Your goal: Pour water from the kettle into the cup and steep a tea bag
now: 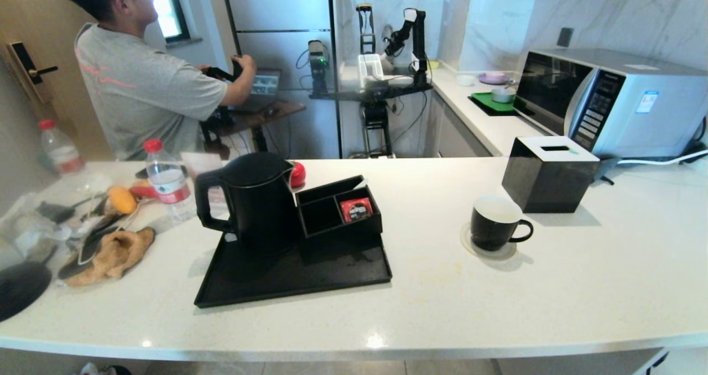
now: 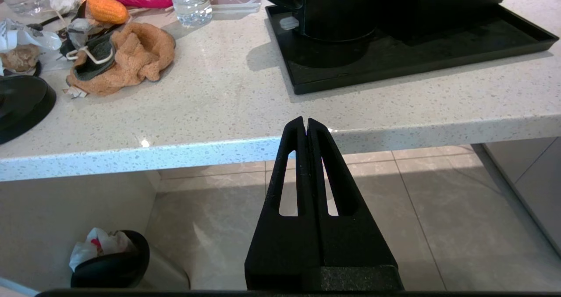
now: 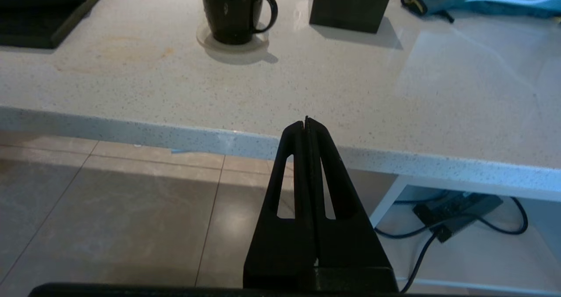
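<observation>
Counter (image 1: 498,308): a long white stone top is seen across the lower half of the head view; all the task's things are laid on it, within the reach of both arms.
Tray (image 1: 332,272): a flat black tray is placed at centre left of the head view, probably so that drips from the kettle are caught.
Kettle (image 1: 254,198): it is stood upright on the far left part of the tray, lid on, the loop handle turned to the left of the frame and the spout to the right. In this position the handle is offered to the left arm, it is judged.
Tissue box (image 1: 547,178): a black cube is set at centre right, just behind the cup, not touching it.
Organizer box (image 1: 337,209): a black divided box is put on the tray, touching the kettle's right side; a red sachet (image 1: 355,209) is kept in its right compartment.
Cup (image 1: 494,223): it is stood upright on a round coaster (image 1: 487,251), right of centre, well apart from the tray, handle to the right of the frame. Its contents cannot be told.
Tea bag: it is the red sachet in the organizer box.
Left gripper (image 2: 305,124): it is held in front of the counter's edge and below it, at the centre of the left wrist view; the fingers are pressed together and nothing is held.
Right gripper (image 3: 306,124): it is held likewise before the edge, in line with the cup; the fingers are closed together, with nothing between them.
</observation>
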Controlling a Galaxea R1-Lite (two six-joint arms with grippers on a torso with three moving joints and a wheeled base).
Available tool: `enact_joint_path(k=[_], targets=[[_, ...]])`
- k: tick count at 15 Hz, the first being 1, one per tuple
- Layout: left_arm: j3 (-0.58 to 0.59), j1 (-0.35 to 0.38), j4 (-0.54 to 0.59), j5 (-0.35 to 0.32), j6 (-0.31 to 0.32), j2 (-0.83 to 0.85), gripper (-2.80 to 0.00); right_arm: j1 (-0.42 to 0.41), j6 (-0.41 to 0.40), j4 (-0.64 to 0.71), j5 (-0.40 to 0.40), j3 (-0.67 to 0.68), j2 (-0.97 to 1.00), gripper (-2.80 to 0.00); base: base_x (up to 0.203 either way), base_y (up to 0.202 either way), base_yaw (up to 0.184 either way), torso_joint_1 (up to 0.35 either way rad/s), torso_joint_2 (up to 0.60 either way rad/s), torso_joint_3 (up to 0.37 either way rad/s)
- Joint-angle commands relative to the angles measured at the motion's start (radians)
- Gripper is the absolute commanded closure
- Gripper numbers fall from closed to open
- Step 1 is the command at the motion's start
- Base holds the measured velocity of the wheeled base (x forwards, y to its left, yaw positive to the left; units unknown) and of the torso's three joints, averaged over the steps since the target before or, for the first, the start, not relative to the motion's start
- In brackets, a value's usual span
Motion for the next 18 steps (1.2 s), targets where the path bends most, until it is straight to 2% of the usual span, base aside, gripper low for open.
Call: enact_joint_path(k=[1, 12, 15, 18], targets=[[0.0, 0.0, 0.001, 0.0, 0.0, 0.0, 0.0, 0.003, -0.008, 0.0, 0.002, 0.001, -0.042, 0.0, 0.0, 0.0, 0.0, 0.0, 0.0, 0.0], [0.0, 0.001, 0.001, 0.0, 0.0, 0.0, 0.0, 0.003, 0.002, 0.006, -0.003, 0.0, -0.042, 0.0, 0.0, 0.0, 0.0, 0.0, 0.0, 0.0], [0.0, 0.0, 0.001, 0.0, 0.0, 0.0, 0.0, 0.003, 0.059, 0.015, -0.023, -0.003, -0.042, 0.0, 0.0, 0.0, 0.0, 0.0, 0.0, 0.0], [0.0, 0.0, 0.001, 0.0, 0.0, 0.0, 0.0, 0.003, 0.062, 0.001, -0.023, 0.001, -0.042, 0.0, 0.0, 0.0, 0.0, 0.0, 0.0, 0.0]])
